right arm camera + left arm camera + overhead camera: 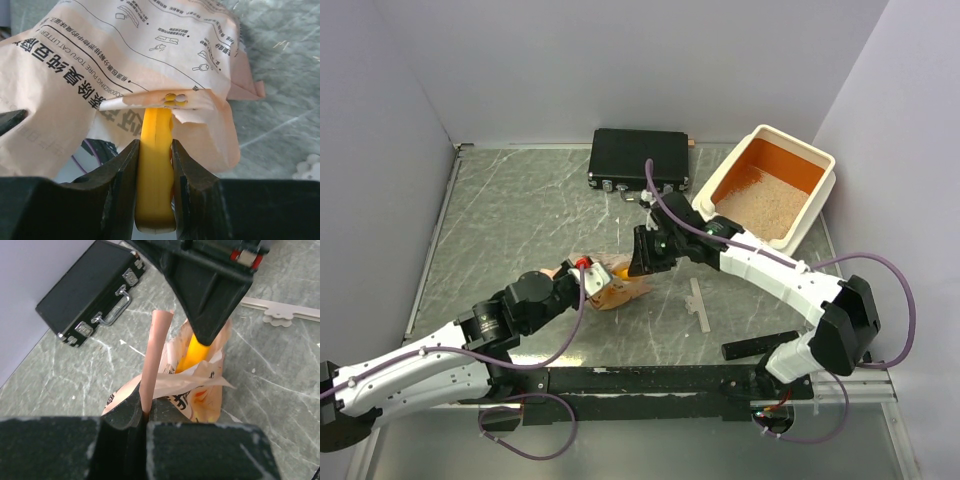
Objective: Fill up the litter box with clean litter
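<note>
The litter box (798, 143) sits at the upper right of the overhead view, angled toward the far corner of the desk (510, 220). The clean litter (765, 205) covers the nearer part of its floor, and the far part shows bare orange. So I judge the filling is partly done and I am in a scooping step, drawing another load from the paper bag (615, 290), which lies near the centre of that view, well apart from the box. My left hand (145, 412) is clenched on a folded edge of the bag, which stands up between its fingers at the bottom of the left wrist view and holds the mouth open. My right hand (154, 150) is clamped on the handle of the yellow scoop (155, 170). The scoop runs up the middle of the right wrist view and disappears under a torn flap of the bag, so I cannot tell whether its bowl holds any litter. The next move, as I judge it, calls for lifting the scoop out level without snagging the flap. Then I must carry it up and to the right over the box rim and tip it above the bare orange part, while my left hand pins the bag steady. My left arm reaches from the lower left, stretched out well above the desk. My right arm reaches from the lower right, bent at the elbow, with its wrist angled down into the bag. The black case (640, 158) lies at the upper centre, clear of that path.
</note>
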You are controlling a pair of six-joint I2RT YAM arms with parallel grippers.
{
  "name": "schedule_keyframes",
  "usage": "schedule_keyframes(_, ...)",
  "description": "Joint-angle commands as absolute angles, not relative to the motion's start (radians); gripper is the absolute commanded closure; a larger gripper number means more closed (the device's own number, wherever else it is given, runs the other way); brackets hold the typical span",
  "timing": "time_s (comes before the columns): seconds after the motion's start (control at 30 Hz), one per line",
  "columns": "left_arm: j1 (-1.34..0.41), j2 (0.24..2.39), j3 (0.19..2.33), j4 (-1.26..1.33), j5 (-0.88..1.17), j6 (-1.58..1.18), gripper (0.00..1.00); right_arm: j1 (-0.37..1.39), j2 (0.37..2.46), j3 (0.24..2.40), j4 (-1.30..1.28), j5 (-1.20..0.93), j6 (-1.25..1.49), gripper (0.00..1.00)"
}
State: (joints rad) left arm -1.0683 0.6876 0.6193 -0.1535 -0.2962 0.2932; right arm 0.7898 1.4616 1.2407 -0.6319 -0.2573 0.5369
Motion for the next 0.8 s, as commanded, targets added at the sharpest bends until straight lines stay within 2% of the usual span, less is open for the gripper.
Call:
schedule_keyframes(0.0,-1.077,0.699,0.604,-0.006,-0.141,0.273,0.99,0.747,1.493,1.019,-0.444,-0.294,0.563,1.0)
schedule_keyframes(0.43,-1.075,0.684,0.555,0.092,-0.071,0.264,0.99,0.563,1.313,0.56,0.222,-0.698,0.707,1.0)
schedule_keyframes(0.77,-1.074,0.692,0.529,0.109,-0.071,0.258,0.99,0.502,1.117,0.342,0.362,-0.755,0.813,1.0)
